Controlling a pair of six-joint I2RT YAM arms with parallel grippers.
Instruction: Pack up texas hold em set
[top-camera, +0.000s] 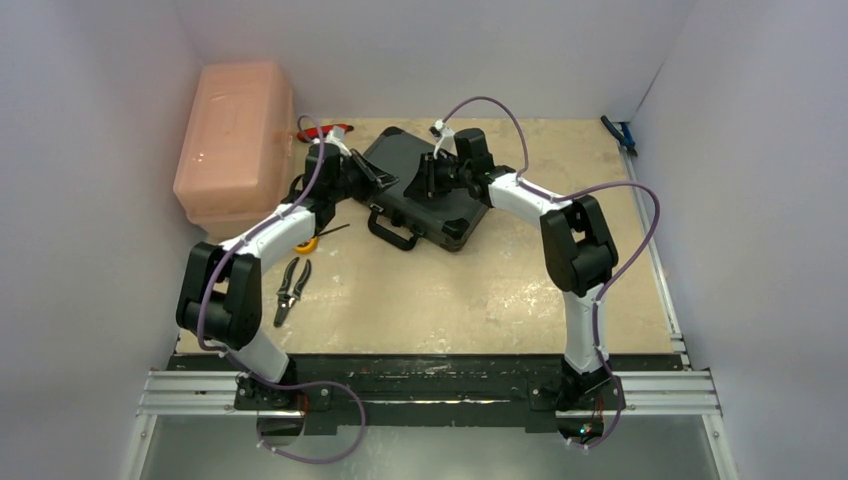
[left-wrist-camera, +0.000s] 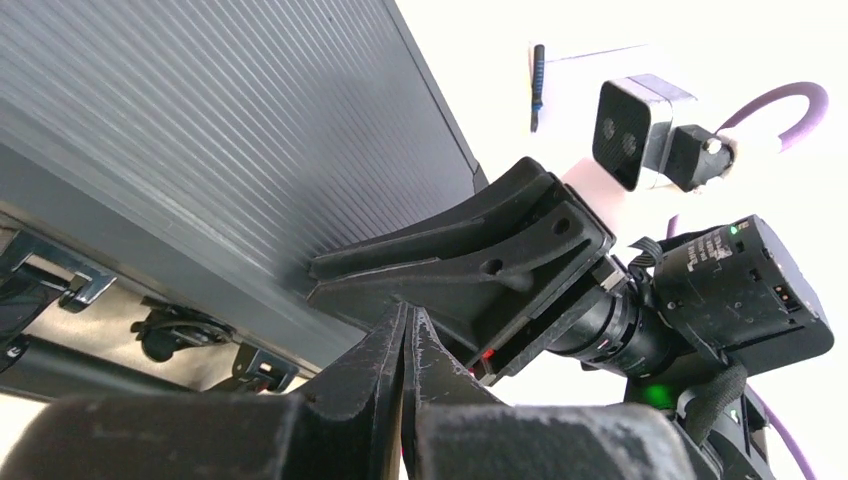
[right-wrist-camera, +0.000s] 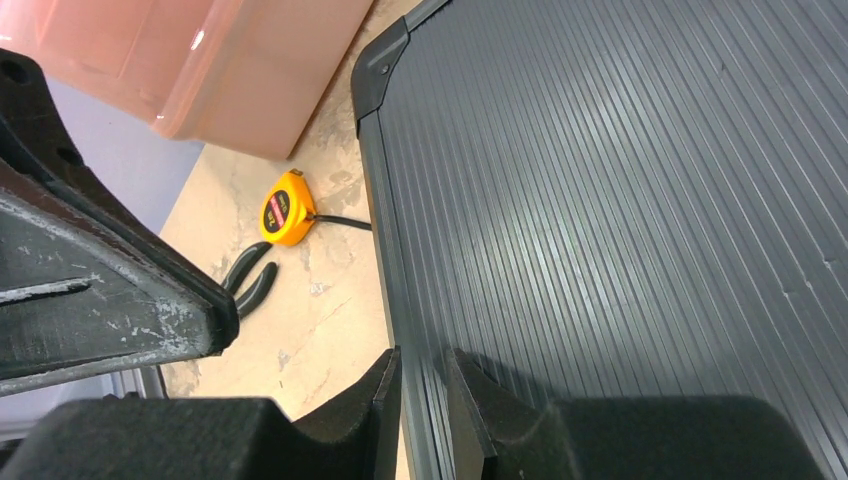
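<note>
Readable text: none | tape measure: pink label on its yellow face, print too small to read | motor housing: pale markings, blurred, illegible

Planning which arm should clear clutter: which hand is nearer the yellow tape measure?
Left. The left hand is at the black case's left edge, on the side where the tape measure lies; the right hand is over the lid's middle, farther away.

Bystander items on the beige table

A translucent pink plastic box is set at the far left. A yellow tape measure and black-handled pliers are seen nearby; a red object and a blue-handled tool are placed at the far edge.
</note>
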